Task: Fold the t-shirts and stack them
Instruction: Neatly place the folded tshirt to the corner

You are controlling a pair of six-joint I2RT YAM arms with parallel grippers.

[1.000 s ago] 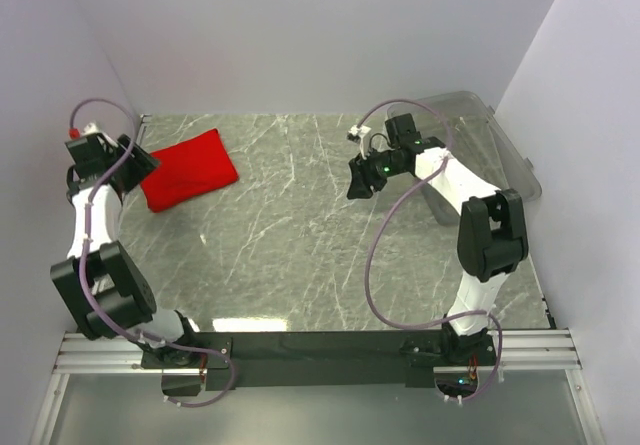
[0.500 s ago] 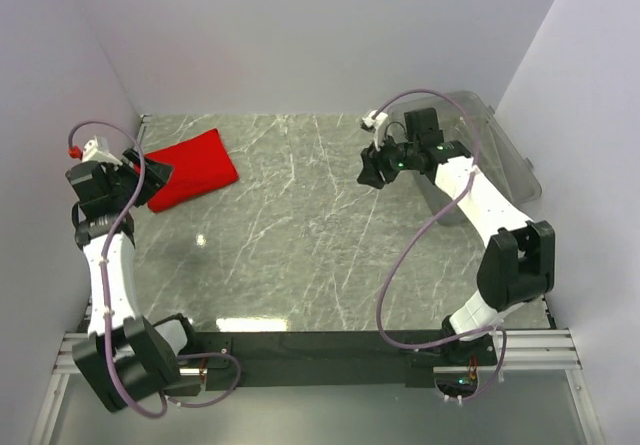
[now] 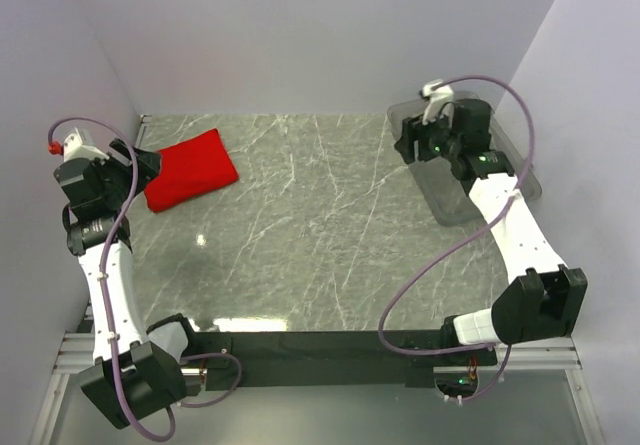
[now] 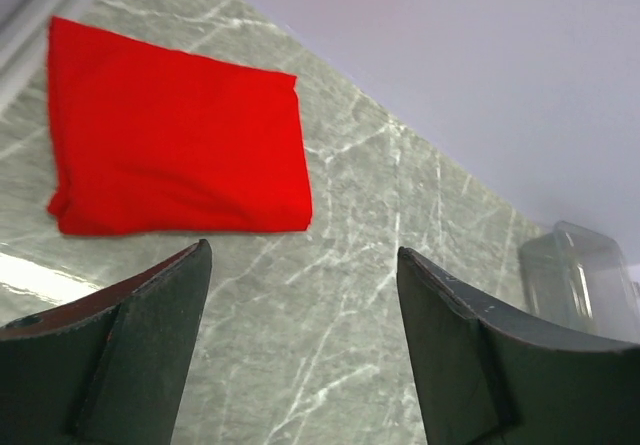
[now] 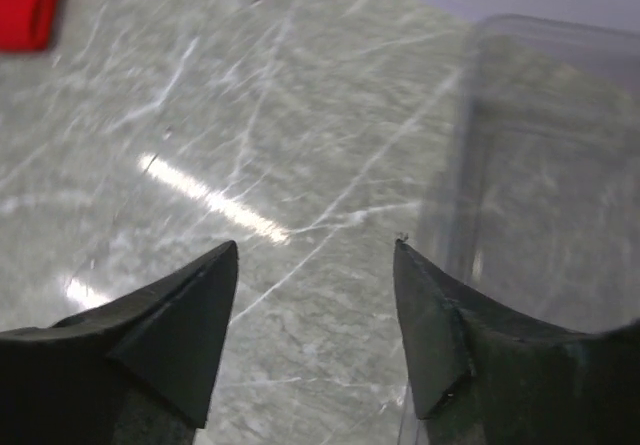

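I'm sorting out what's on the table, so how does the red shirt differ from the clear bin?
The shirt is opaque bright red; the bin is see-through and colourless. The shirt is soft cloth folded flat; the bin is rigid, with upright walls. The shirt lies at the far left; the bin stands at the far right. Both rest on the table.

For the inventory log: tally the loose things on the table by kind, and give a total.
red t-shirt, folded: 1
clear plastic bin: 1
Total: 2
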